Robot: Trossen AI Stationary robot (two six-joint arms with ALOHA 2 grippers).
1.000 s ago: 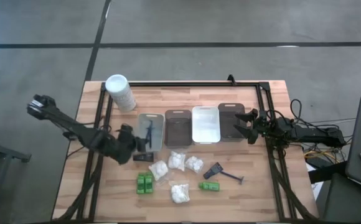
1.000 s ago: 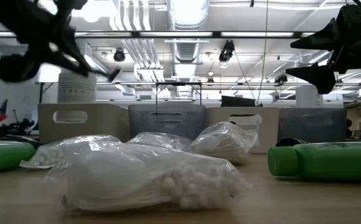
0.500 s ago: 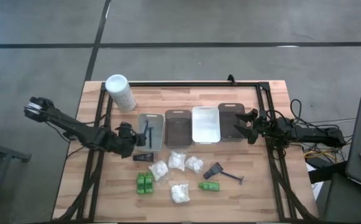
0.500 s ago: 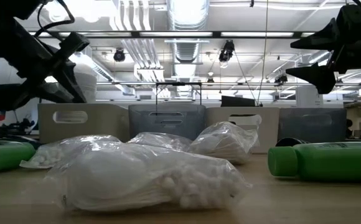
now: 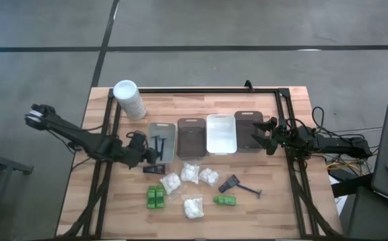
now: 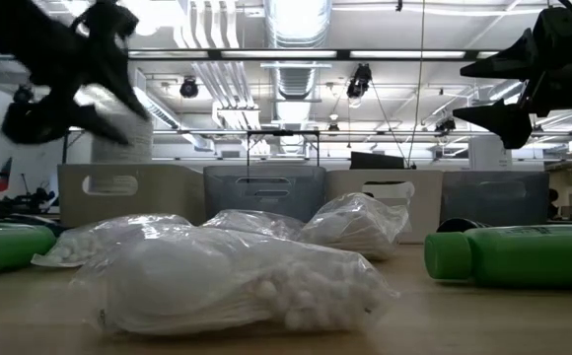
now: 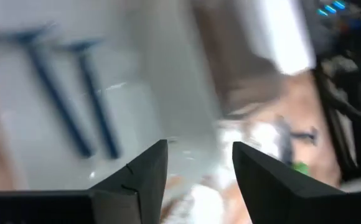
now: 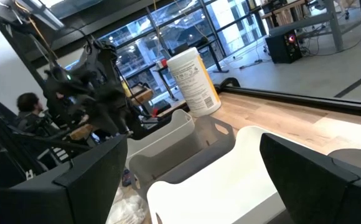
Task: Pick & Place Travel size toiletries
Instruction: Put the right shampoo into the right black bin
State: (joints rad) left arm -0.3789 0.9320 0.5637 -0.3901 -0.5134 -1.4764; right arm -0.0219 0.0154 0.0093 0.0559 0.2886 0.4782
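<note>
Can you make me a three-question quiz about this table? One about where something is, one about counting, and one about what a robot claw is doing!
1. Where is the tall white container?
A. Lying inside a tray
B. Standing on the table near the far left corner
C. On the floor

2. How many razors lie in the grey tray?
A. Two
B. Five
C. None

3. What is the right gripper doing?
A. Shut tight
B. Out of sight
C. Wide open and empty

Answers:
1. B, since the high view shows it upright on the wood beyond the trays.
2. A, since the left wrist view shows two thin handles side by side.
3. C, since its own wrist view shows the fingers far apart with nothing between them.
</note>
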